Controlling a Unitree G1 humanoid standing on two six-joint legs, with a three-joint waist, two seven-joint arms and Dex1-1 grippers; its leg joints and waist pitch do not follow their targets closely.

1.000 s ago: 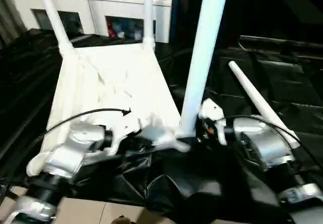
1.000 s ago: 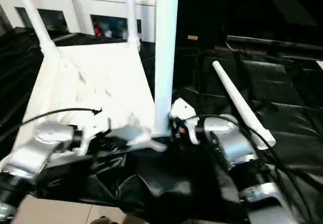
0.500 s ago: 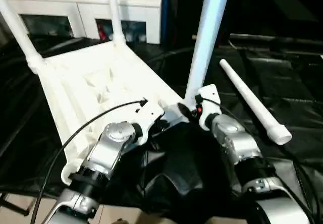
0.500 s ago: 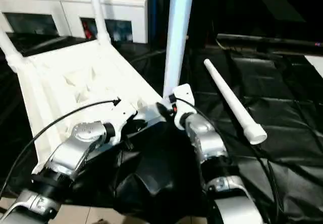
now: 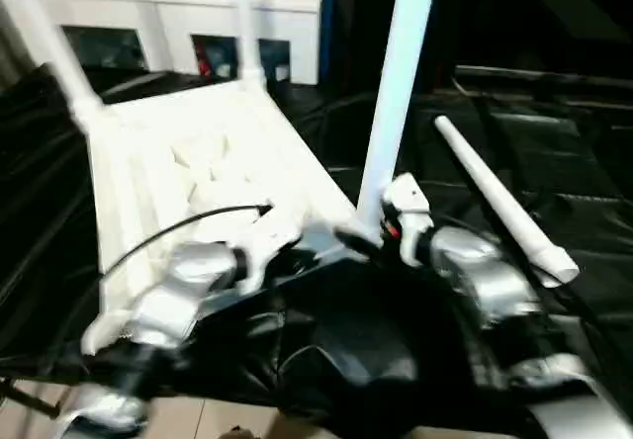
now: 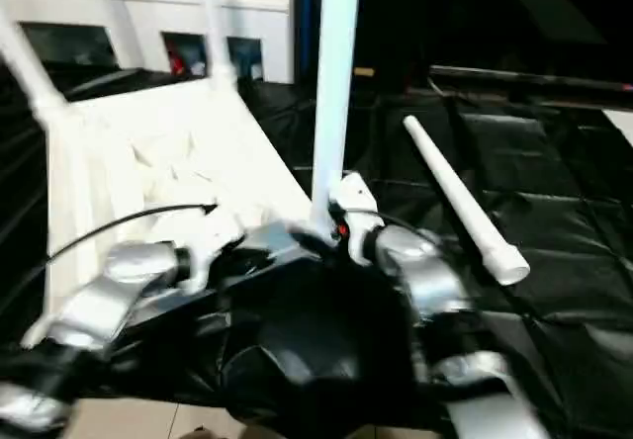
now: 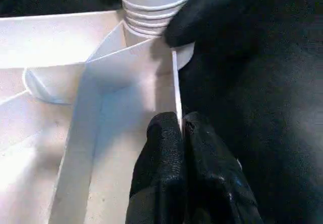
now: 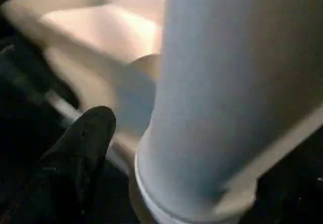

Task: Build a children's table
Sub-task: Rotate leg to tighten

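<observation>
Table top (image 5: 227, 152) – smooth white plastic; sheet (image 5: 554, 182) – glossy black.

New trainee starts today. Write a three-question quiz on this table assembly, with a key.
1. How many legs stand upright in the sockets of the table top?
2. True or false: the loose leg lies on top of the white cabinet.
3. The jaws of the left gripper are shut on: A) an upright leg, B) the table top's thin side wall, C) nothing.

Key: 1) three. 2) false, it lies on the black sheet. 3) B.
</observation>
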